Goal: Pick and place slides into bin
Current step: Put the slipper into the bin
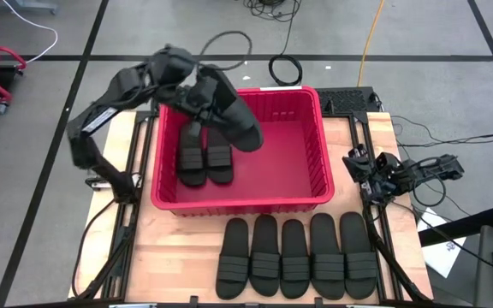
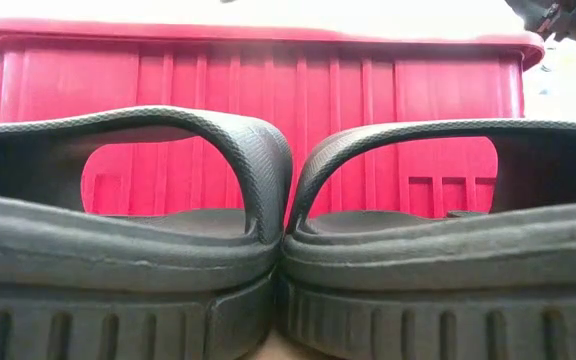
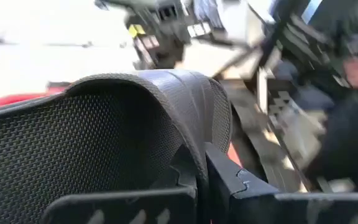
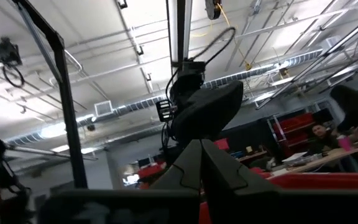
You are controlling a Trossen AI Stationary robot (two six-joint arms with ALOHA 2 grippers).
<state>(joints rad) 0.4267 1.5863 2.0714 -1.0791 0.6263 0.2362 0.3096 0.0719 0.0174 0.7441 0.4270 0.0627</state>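
Note:
My left gripper (image 1: 212,103) hangs over the far left part of the red bin (image 1: 315,184), shut on one black slide (image 1: 242,124) that it carries above the bin. Two slides (image 1: 205,158) lie side by side on the bin's floor at its left. Several more slides (image 1: 296,257) lie in a row on the table in front of the bin; two of them (image 2: 128,250) fill the low view. My right gripper (image 1: 359,167) waits shut at the table's right edge, tipped upward (image 4: 201,165). My left gripper pinches the slide's wide strap at its side edge (image 3: 194,140) between its two fingers (image 3: 235,183). One finger is on the strap's meshed inner face and the other on its outer face. The slide is lifted clear, above the bin's floor and the two slides there.
The bin's right half (image 1: 289,154) shows bare floor. Cables (image 1: 285,68) lie on the room's floor beyond the table's far edge. A dark mat (image 1: 345,101) sits by the bin's far right corner. In the right wrist view a person (image 4: 319,132) sits far off.

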